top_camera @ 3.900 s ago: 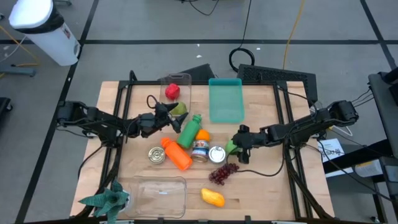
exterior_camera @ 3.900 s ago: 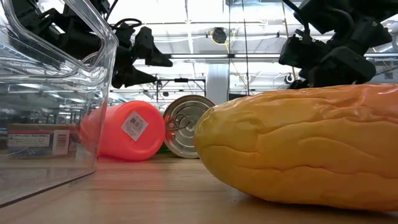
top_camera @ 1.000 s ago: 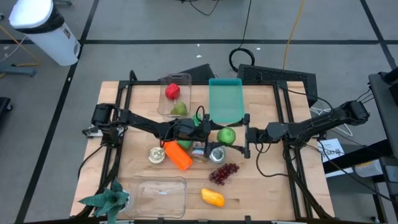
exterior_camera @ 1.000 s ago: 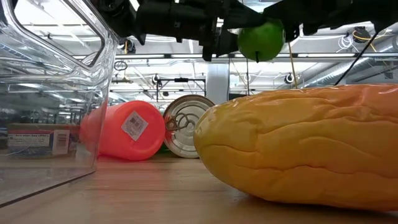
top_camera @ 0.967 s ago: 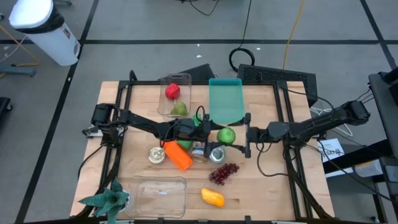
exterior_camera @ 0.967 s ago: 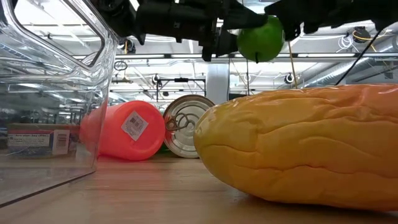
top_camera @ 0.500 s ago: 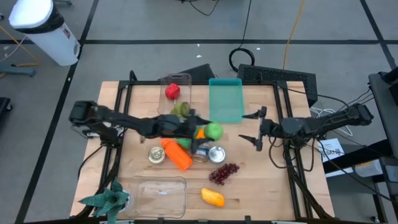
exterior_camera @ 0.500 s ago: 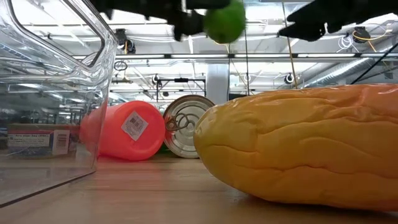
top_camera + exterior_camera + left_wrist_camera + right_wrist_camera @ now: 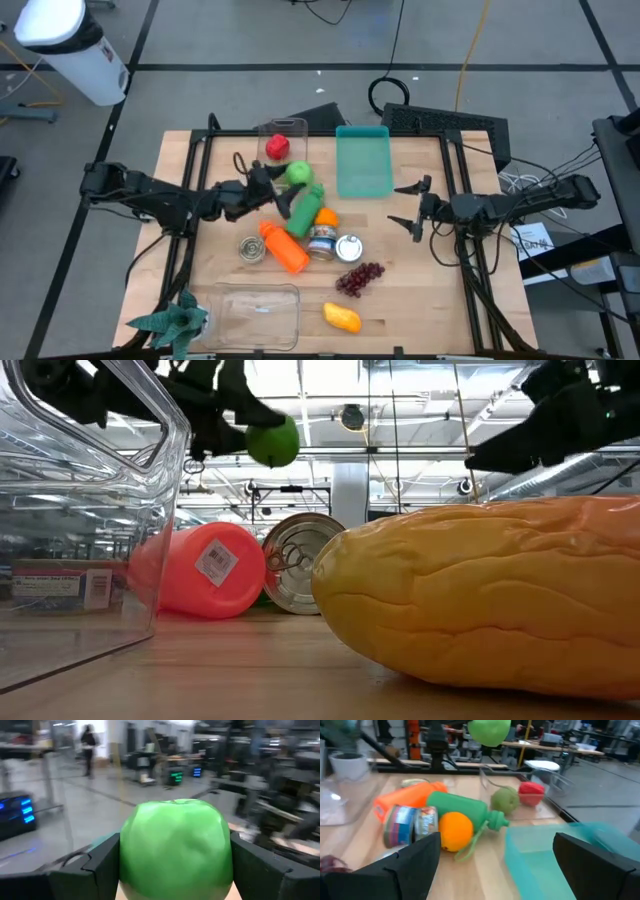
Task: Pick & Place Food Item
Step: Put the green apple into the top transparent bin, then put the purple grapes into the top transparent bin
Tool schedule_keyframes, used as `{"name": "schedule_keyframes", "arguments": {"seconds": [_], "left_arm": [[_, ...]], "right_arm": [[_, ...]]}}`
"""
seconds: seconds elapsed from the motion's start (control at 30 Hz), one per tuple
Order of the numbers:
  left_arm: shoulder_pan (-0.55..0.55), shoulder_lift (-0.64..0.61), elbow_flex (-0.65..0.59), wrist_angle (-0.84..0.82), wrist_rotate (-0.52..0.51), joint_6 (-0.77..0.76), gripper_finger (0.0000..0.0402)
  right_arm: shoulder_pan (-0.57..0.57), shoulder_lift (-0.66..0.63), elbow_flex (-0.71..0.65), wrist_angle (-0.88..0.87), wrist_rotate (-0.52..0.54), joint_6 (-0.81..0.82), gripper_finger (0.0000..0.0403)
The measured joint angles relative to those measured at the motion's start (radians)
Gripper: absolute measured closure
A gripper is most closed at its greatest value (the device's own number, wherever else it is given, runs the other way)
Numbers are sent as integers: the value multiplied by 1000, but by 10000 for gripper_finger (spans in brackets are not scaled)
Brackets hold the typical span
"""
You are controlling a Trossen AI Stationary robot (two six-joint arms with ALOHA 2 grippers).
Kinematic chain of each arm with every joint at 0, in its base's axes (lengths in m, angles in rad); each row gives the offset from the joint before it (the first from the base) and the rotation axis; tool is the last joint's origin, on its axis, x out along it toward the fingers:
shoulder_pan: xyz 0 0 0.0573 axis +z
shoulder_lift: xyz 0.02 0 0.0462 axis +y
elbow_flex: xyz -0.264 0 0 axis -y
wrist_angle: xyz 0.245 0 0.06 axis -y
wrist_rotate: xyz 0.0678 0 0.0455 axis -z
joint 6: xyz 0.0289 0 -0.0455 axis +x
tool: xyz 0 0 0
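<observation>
My left gripper (image 9: 288,185) is shut on a green apple (image 9: 298,172) and carries it in the air, just in front of the clear container (image 9: 281,132) at the far side. In the low view the apple (image 9: 272,440) hangs high above the table. That container holds a red pepper (image 9: 277,147) and a green pear (image 9: 505,800). My right gripper (image 9: 408,205) stands open and empty over the table's right part, beside the teal tray (image 9: 362,160). My left gripper pinches the apple by two opposite sides (image 9: 127,855), one dark finger (image 9: 97,865) on each flank. The fingers run level and come from the table's left. The apple is lifted clear of the table.
In the table's middle lie a green bottle (image 9: 305,205), an orange (image 9: 326,216), an orange bottle (image 9: 285,248) and three cans (image 9: 322,240). Toward the near edge are grapes (image 9: 360,277), a yellow fruit (image 9: 342,317), a clear tub (image 9: 260,312) and a plant (image 9: 170,320).
My left gripper has carried the apple from the table's middle toward the left and far side, up to the clear container, turning as it went. My right gripper has opened and drawn back from the apple toward the table's right edge.
</observation>
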Motion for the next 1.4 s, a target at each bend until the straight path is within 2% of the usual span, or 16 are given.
{"name": "schedule_keyframes", "arguments": {"seconds": [0.2, 0.4, 0.57, 0.7, 0.77, 0.87, 1.0, 1.23, 1.4], "left_arm": [[97, 28, 1, -49, -46, -74, 99], [182, 48, 0, -158, -72, -180, 104], [222, 49, 0, -243, -68, -283, 58], [228, 48, 0, -243, -65, -286, 15], [227, 48, 0, -243, -65, -275, 8], [234, 48, 0, -239, -91, -256, 16], [247, 48, 0, -239, -168, -302, 32], [245, 48, 0, -239, -168, -310, 48], [222, 48, 0, -238, -167, -312, 45]], "right_arm": [[-72, -6, -21, 0, -5, 8, 39], [-104, -6, -21, 2, -77, 22, 39], [-118, -5, -21, 3, -82, 26, 39], [-122, -5, -21, 3, -82, 28, 39], [-122, -5, -21, 2, -83, 34, 39], [-122, -5, -21, 2, -83, 34, 39], [-122, -5, -21, 3, -83, 34, 39], [-122, -5, -21, 2, -83, 34, 39], [-122, -3, -21, 2, -83, 34, 39]]}}
